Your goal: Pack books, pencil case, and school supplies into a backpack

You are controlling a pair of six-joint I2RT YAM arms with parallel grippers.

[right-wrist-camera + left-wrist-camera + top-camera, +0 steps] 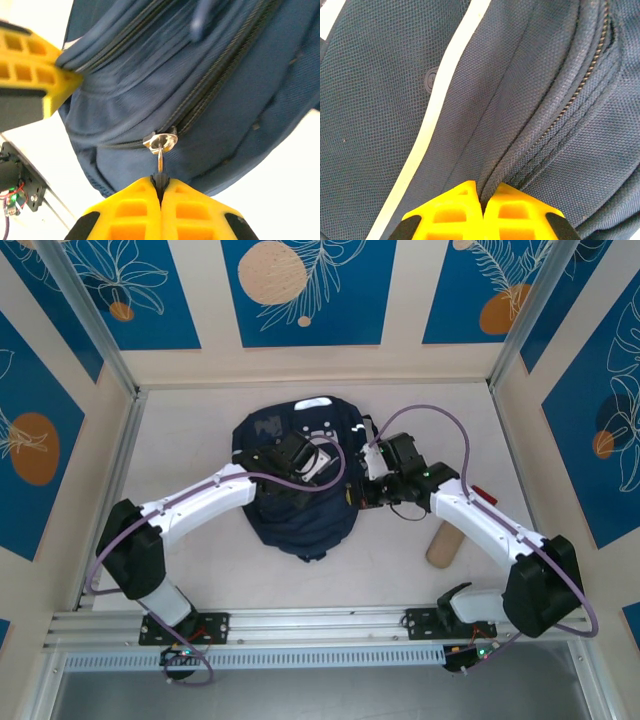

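Yellow fingers of the right gripper (161, 184) are pressed fully together on the thin metal zipper pull (160, 162), just below its slider, at the right side of the backpack (300, 515). The left gripper (482, 194) is closed as well. It pinches a fold of the navy fabric beside the zipper (577, 85), not far from a white stripe (437, 105).

The pull is narrow and smooth, so I judge it can slip out of the grip if the right arm draws at an angle to the zipper line. The fabric is loose. If the left pinch gives way, the whole bag may slide along with the slider and the pocket will not open. The teeth may also catch the slack cloth.

On the table (180, 440), a tan cylinder (443, 545) lies just beside the right forearm, and a wide sweep could roll it. The backpack lies in the middle, with free surface to its left and in front of it, its back end almost against the far wall (310, 365).
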